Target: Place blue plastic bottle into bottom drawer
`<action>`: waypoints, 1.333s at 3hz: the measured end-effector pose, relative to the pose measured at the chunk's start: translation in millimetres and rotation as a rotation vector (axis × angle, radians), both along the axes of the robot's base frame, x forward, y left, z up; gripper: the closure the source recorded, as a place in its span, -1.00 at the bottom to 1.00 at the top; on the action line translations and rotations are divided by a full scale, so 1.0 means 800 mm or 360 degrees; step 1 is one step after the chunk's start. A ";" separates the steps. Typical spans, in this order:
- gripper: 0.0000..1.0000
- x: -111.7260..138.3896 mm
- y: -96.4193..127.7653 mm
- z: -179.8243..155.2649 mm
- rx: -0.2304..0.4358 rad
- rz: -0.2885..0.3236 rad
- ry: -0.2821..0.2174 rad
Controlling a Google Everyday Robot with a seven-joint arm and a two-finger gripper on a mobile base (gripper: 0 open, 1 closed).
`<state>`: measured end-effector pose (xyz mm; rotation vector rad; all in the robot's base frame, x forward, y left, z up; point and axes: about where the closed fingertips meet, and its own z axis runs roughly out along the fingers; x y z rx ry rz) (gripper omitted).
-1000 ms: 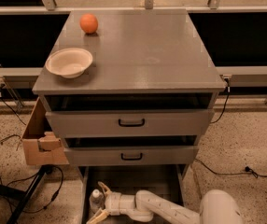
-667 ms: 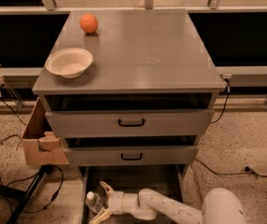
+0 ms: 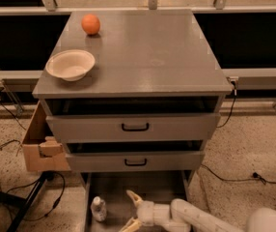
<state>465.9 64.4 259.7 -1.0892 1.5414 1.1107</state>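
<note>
Speckled floor [image 3: 246, 144] lay around your one grey cabinet [image 3: 147, 57], with dark panels and a metal rail [image 3: 128, 8] behind it. Cables [image 3: 234, 175] ran over the floor on both sides.

Counts for you:
- One orange [image 3: 90, 24] sat at the back left of the cabinet top.
- One pale bowl [image 3: 70, 65] sat near the front left edge of that top, well apart from the orange.
- You had three drawers, all pulled out some way.
- The upper two each carried one black handle, so two handles: upper handle [image 3: 135, 127], lower handle [image 3: 135, 162].
- One cardboard box [image 3: 37, 151] stood against the cabinet's left side.
- One blue plastic bottle [image 3: 98, 210], white cap pointing away from the camera, was inside the bottom drawer [image 3: 150, 185], on its floor by the left wall. You could not tell whether it stood or lay.

Your gripper [image 3: 126, 210] was low over the front of the bottom drawer, reaching in from the right on the white arm [image 3: 196, 217]. Its fingers [image 3: 134, 198] were spread wide and held nothing. The bottle was just beside the gripper on its left, not touching it.
</note>
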 end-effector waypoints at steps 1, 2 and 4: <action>-1.00 -0.017 -0.079 0.036 -0.0112 -0.0115 0.0076; -1.00 -0.014 -0.094 0.055 -0.0200 -0.0143 0.0054; -1.00 -0.012 -0.106 0.069 -0.0216 -0.0162 0.0007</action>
